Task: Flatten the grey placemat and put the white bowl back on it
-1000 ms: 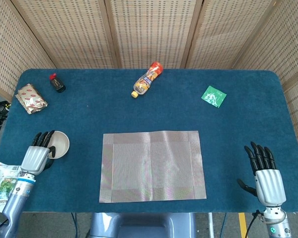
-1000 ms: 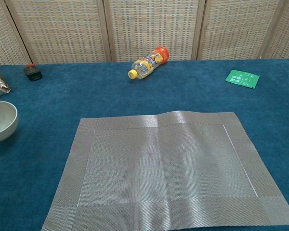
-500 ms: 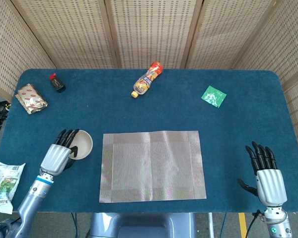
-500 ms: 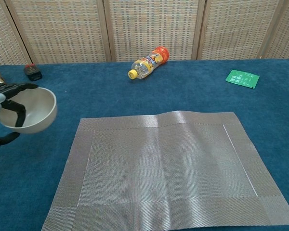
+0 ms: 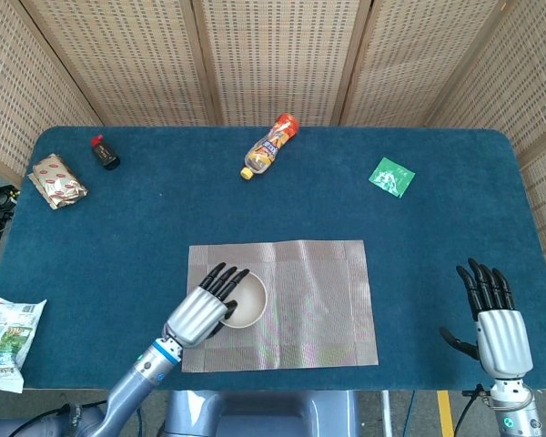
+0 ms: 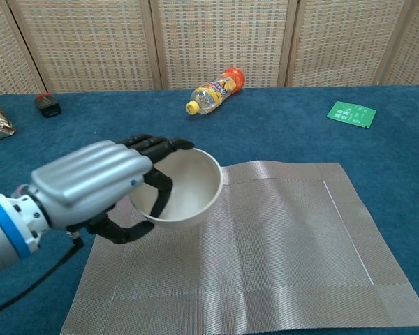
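Left hand (image 5: 203, 311) with white bowl (image 5: 243, 300), now over placemat (image 5: 309, 300)

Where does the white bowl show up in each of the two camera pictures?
Head view: the white bowl sits low and left of centre, over the left part of the grey placemat, held by the left hand.
Chest view: the bowl is left of centre, over the placemat's far left corner, in the same hand.
Shared landmark: the bottle lying beyond the placemat.
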